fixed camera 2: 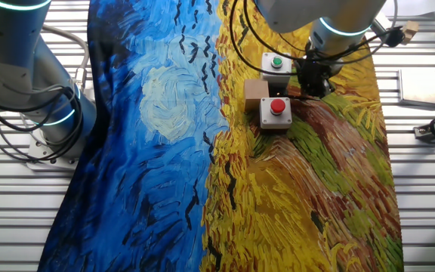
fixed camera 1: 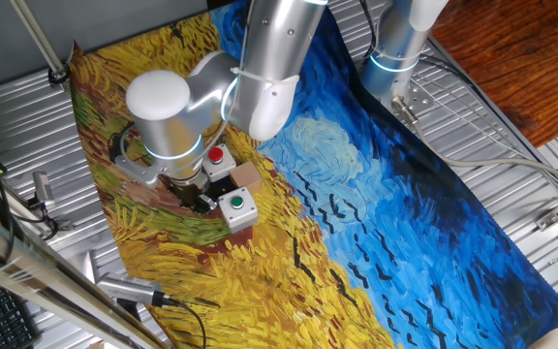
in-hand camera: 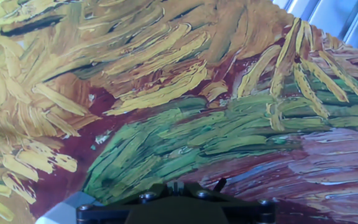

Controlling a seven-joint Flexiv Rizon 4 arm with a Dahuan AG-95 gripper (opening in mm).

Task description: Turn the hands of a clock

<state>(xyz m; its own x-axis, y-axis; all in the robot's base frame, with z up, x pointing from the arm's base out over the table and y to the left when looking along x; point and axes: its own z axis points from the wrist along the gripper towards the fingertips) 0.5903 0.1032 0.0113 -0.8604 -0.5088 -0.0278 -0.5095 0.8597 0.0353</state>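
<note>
Button boxes, red point(fixed camera 2: 276, 112) and green point(fixed camera 2: 276, 65), beside end effector point(fixed camera 2: 312, 81), wooden block point(fixed camera 2: 255, 92) between.

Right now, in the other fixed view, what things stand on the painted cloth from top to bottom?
Green button box → brown block → red button box. The gripper hangs just right of them; no clock shows.
</note>
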